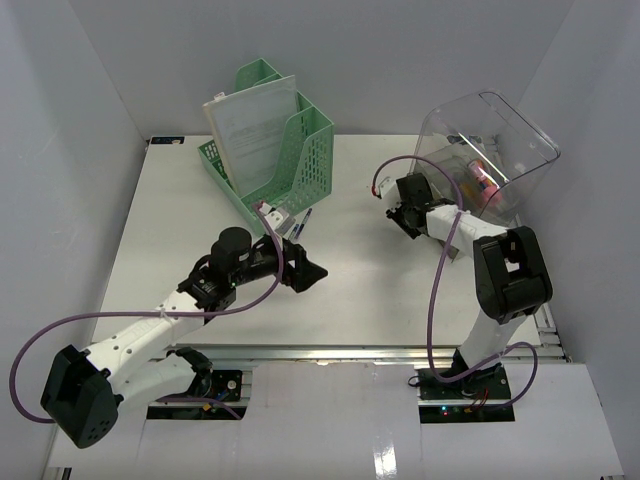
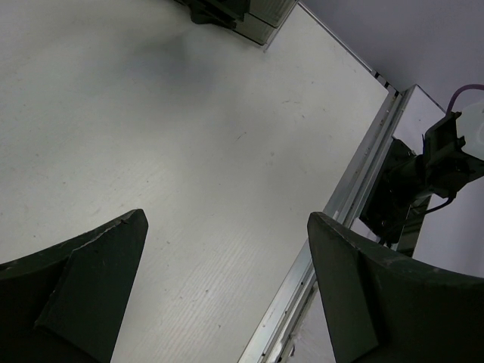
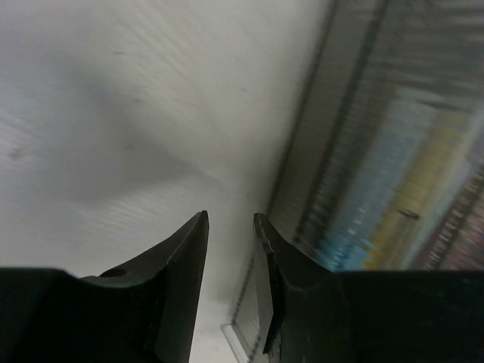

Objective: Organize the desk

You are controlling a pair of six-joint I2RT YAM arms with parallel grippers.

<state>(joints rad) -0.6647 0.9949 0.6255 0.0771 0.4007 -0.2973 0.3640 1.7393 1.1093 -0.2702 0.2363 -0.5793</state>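
The desk (image 1: 380, 290) is a wide white tabletop with a metal rail (image 1: 350, 352) along its front edge. My left gripper (image 1: 310, 272) hovers over the middle of the desk, open and empty. In the left wrist view its fingers (image 2: 227, 218) stand wide apart over the bare desk (image 2: 189, 113) beside the rail (image 2: 355, 197). My right gripper (image 1: 398, 205) is at the back right, next to a clear plastic bin (image 1: 510, 130). In the blurred right wrist view its fingers (image 3: 230, 215) are narrowly apart with nothing between them, beside the bin wall (image 3: 378, 151).
A green mesh file organizer (image 1: 300, 150) with papers (image 1: 255, 125) stands at the back centre. Two pens lie at its front. The clear bin holds pink and red items. White walls enclose the desk.
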